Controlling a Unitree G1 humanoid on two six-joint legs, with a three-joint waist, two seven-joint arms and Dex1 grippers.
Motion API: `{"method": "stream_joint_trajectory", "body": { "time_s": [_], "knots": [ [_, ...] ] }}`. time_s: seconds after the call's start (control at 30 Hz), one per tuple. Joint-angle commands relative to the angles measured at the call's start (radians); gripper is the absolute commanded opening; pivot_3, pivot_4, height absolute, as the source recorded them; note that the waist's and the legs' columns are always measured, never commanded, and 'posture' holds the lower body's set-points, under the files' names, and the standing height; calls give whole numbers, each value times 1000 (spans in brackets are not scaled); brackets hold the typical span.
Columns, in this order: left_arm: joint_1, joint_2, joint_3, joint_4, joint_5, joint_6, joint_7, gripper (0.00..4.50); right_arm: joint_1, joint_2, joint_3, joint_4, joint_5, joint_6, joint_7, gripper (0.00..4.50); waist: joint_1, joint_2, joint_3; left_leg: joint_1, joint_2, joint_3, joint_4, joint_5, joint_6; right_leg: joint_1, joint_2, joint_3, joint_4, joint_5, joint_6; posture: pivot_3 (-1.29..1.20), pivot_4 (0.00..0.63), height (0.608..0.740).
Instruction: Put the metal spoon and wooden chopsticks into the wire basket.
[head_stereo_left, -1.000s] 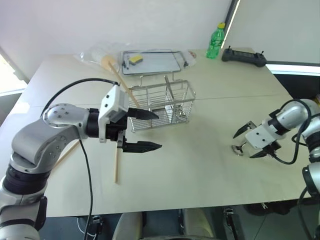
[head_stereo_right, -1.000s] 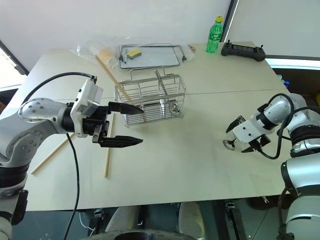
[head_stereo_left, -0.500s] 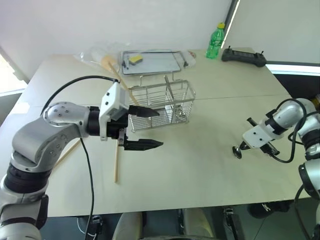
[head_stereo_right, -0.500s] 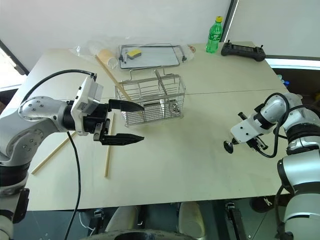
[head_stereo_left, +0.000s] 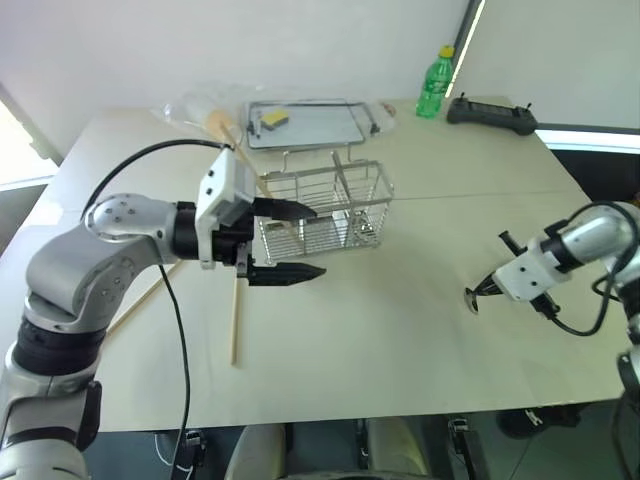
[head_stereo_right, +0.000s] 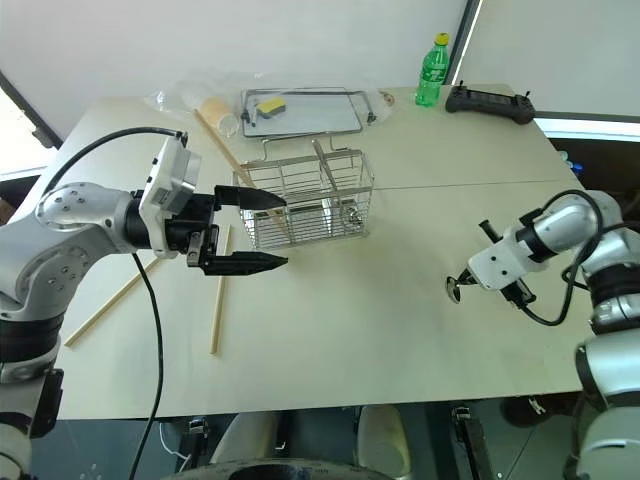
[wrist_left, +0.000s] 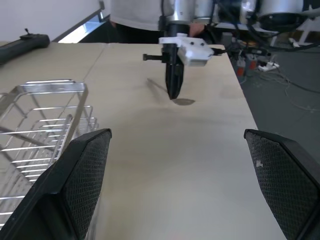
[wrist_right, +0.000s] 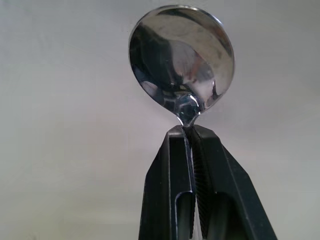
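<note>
My right gripper (head_stereo_left: 489, 288) is shut on the metal spoon (wrist_right: 182, 60), pinching its neck, so the shiny bowl sticks out past the fingertips (wrist_right: 172, 145). The spoon (head_stereo_right: 454, 290) hangs low over the table's right part, far from the wire basket (head_stereo_left: 325, 205). Whether it touches the table I cannot tell. My left gripper (head_stereo_left: 300, 241) stands open just in front of the basket's left end, holding nothing. The wooden chopsticks lie on the table at the left: one (head_stereo_left: 235, 315) below the left gripper, the other (head_stereo_right: 105, 310) partly hidden under my left arm.
A long wooden utensil (head_stereo_left: 230, 140) leans in the basket's left end. Behind it lie a flat metal tray (head_stereo_left: 315, 135) with a yellow sponge (head_stereo_left: 274, 118), and a plastic bag (head_stereo_left: 190, 108). A green bottle (head_stereo_left: 433, 82) and black controller (head_stereo_left: 488, 113) sit at the back right.
The right gripper, open around the spoon a second ago, has shut on it, tilted and drawn back a little. The left gripper has stayed open, almost in place.
</note>
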Motion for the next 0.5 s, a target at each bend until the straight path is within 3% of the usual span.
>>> {"method": "stream_joint_trajectory", "body": {
  "time_s": [0.03,0.13,0.2,0.37,0.5],
  "knots": [
    [-31,-1,46,18,8,-32,12,4500,132,-100,-191,-455,347,494,-105,81,-4,2,0,0,0,0,0,0,0,0,-1,0,0,0,0,0,150,703],
    [-46,-2,46,47,29,-53,8,4500,194,-126,-332,-680,542,793,-247,81,-11,2,0,2,1,1,0,0,0,0,-1,1,0,-1,-2,0,150,703],
    [-61,-7,45,68,34,-60,6,4500,160,-103,-396,-763,656,954,-362,81,-7,0,0,2,1,2,1,0,0,0,0,1,0,-1,-2,0,150,703],
    [-87,-17,38,98,46,-78,-6,4500,-87,95,-426,-803,801,1206,-746,81,-7,-3,0,1,1,2,1,0,0,0,0,0,-2,0,-3,0,150,703],
    [-98,-28,35,117,59,-93,-16,4500,-215,277,-396,-800,795,1297,-946,81,-2,-4,-1,-3,1,1,0,0,1,-4,0,-1,-2,0,-3,0,150,703]
  ]
}}
